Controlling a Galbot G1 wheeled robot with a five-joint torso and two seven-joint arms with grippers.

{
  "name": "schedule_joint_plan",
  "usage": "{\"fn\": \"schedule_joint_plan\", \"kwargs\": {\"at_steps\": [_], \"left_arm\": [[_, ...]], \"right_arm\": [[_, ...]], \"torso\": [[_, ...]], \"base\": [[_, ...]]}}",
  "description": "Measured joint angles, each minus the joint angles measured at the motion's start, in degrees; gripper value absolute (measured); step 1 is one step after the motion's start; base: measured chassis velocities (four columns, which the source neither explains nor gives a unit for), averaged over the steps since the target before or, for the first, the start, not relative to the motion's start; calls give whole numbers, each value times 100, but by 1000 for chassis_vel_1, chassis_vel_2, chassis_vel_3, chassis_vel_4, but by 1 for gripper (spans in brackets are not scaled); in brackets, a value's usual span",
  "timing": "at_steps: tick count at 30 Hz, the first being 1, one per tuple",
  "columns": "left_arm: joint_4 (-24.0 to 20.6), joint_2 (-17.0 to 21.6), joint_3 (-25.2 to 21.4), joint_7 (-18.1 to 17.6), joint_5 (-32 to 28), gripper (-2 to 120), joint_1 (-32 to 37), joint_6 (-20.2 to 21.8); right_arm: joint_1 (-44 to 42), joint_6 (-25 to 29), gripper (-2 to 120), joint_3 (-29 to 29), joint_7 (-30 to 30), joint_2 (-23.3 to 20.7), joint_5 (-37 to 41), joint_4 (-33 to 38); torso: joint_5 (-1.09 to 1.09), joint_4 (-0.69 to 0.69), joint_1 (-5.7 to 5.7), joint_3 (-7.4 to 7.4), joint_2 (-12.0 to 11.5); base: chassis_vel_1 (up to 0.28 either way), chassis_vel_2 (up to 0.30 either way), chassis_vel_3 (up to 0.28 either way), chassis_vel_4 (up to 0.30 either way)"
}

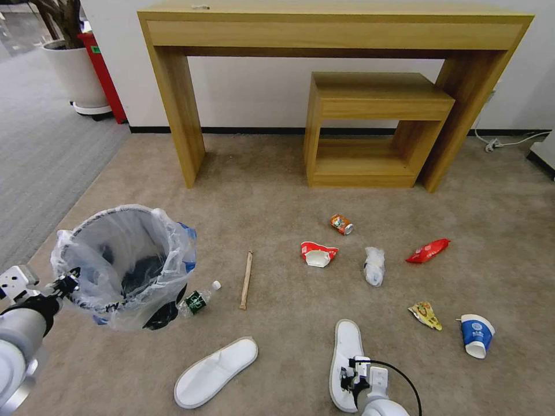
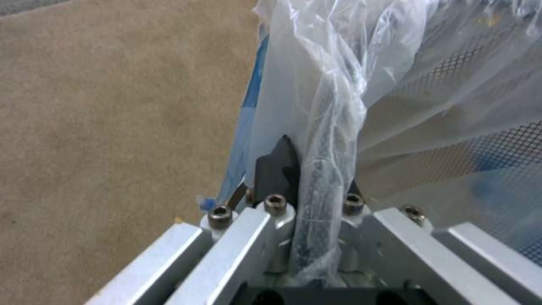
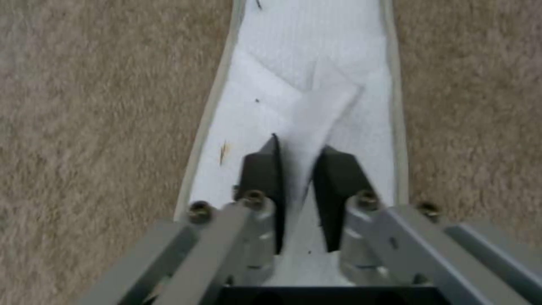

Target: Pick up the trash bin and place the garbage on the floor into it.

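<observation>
Beige carpet [image 1: 272, 190] under a wooden desk [image 1: 335, 29], litter scattered across it.
At the near left, the left gripper [image 2: 316, 186] is clamped on the trash bin [image 1: 130, 266] by its bagged rim (mesh shows through the plastic); at the near edge, the right gripper [image 3: 299, 169] pinches the strap of a white slipper [image 3: 316, 84], its twin [image 1: 215, 371] lying between them.
</observation>
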Motion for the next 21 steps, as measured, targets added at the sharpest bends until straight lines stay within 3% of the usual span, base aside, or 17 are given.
{"fn": "schedule_joint_plan", "kwargs": {"at_steps": [3,12,15,19,21], "left_arm": [[-10,-8,29,1,25,1,2,0],[-27,5,95,39,72,1,34,0],[-35,26,166,73,126,1,62,0],[-151,148,403,101,178,1,131,0],[-186,193,477,97,176,1,149,0]], "right_arm": [[-12,61,0,-2,-2,-6,-59,14],[-37,285,0,2,-16,0,-375,67],[-54,708,0,-2,-186,2,-490,141],[-1,2053,0,127,-1000,-20,-746,464],[36,2320,0,200,-1224,-41,-784,569]], "torso": [[0,0,0,0,0],[0,0,0,0,0],[0,0,0,0,0],[1,0,0,0,0],[1,0,0,0,0]], "base": [[0,0,0,0],[0,0,0,0],[0,0,0,0],[0,0,0,0],[0,0,0,0]]}}
